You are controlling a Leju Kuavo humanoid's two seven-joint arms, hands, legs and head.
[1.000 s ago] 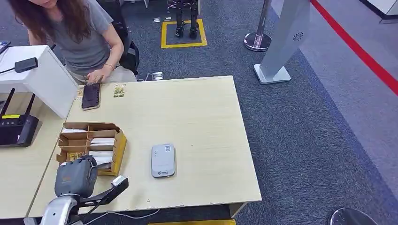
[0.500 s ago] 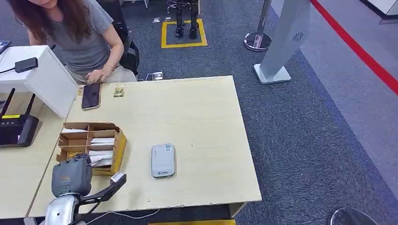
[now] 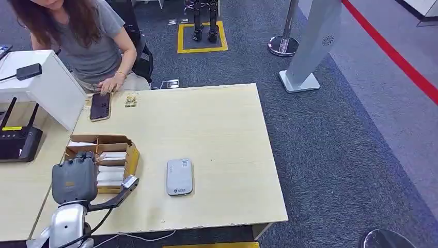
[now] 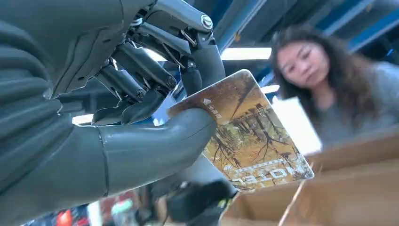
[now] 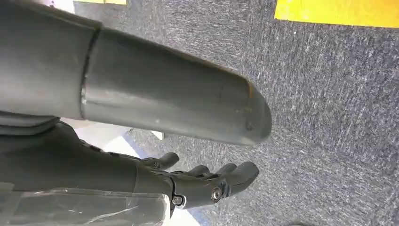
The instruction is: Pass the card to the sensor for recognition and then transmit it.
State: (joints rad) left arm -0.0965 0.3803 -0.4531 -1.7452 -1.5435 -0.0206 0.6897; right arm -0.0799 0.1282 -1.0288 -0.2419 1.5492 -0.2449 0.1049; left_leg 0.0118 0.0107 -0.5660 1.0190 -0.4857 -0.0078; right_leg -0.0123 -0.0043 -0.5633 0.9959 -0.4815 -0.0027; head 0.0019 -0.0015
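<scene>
Over the near left corner of the surface (image 3: 217, 119), the left hand (image 3: 75, 178) hovers at the near end of the cardboard box (image 3: 101, 161), its grey back turned up toward the head camera. From the left wrist view, the left hand (image 4: 141, 117) pinches a card (image 4: 247, 134) between the thick thumb and the darker fingers (image 4: 207, 61); the card carries a picture of autumn trees and some pale lettering, and it stands clear above the brown box wall (image 4: 339, 188). Inside the box, white cards lie stacked in the compartments on the side toward the sensor. That sensor (image 3: 180, 176), a flat grey device with rounded corners, rests on the surface just beside the box, apart from it and from the hand.

At the far left corner of the surface lies a dark phone (image 3: 100, 106), and a person (image 3: 82, 36) in a grey shirt sits behind it with one hand touching the phone's far end. A small patterned item (image 3: 130, 100) lies next to the phone. On the neighbouring desk to the left sit a black router (image 3: 19, 142) and a white box (image 3: 46, 85).

The right hand (image 5: 197, 181) hangs over grey carpet, fingers fairly straight and close together, holding nothing.
</scene>
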